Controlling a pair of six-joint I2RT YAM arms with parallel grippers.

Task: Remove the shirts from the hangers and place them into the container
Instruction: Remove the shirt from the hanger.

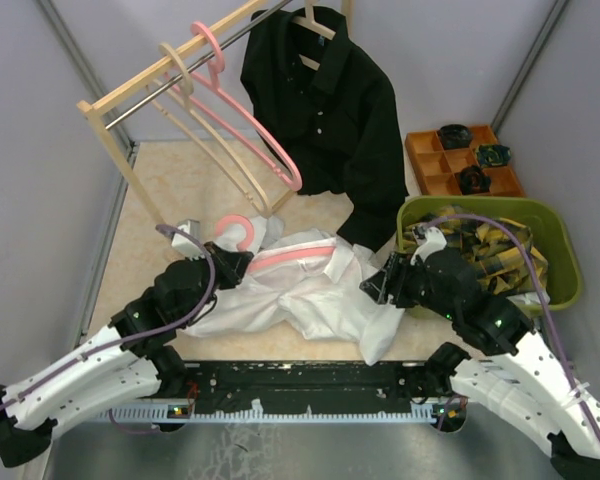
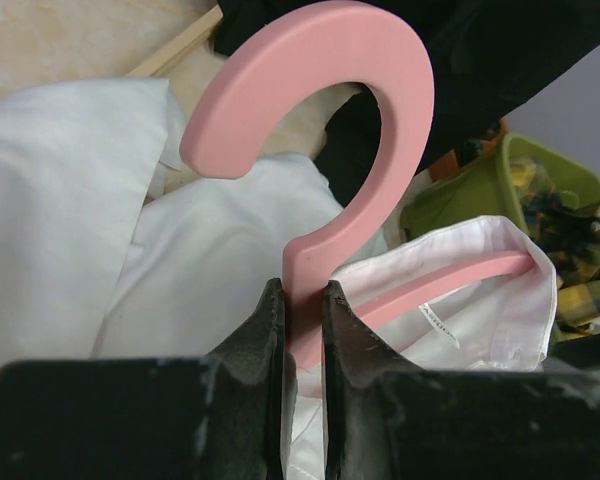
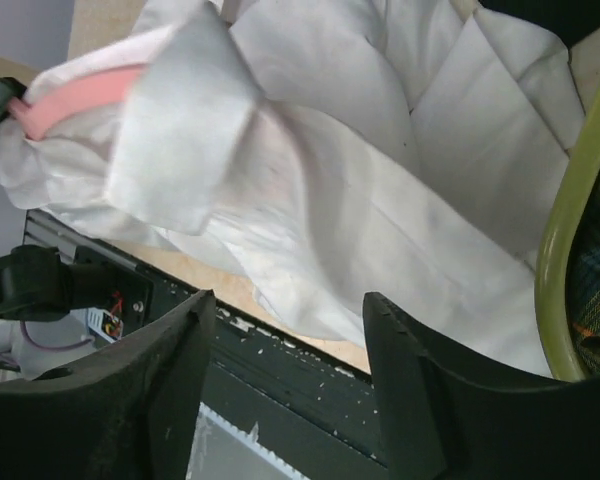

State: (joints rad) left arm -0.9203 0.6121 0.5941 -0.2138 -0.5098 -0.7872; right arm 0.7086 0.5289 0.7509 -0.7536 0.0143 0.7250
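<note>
- The left gripper point(image 2: 302, 300) pinches the neck of a pink hanger point(image 2: 380, 120), centre-left in the top view.
- That hanger sits inside the collar of a white shirt point(image 1: 310, 290) crumpled mid-frame.
- The right gripper point(image 3: 288, 305) is spread, holding nothing, by the shirt's right edge.
- The green container point(image 1: 555, 225), at right, holds a plaid shirt point(image 1: 490, 255).
- A black shirt point(image 1: 330, 110) hangs at the top.

Looking down from above and behind the arm bases in the top view, taking in everything from well off. Peering from the left wrist, very near, along the left gripper point(image 2: 302, 295) at the pink hanger point(image 2: 405, 100) in its grip. Facing from the right wrist past the right gripper point(image 3: 290, 305) onto the white shirt point(image 3: 380, 200) just ahead. Sharing shirt and hanger across all three.
</note>
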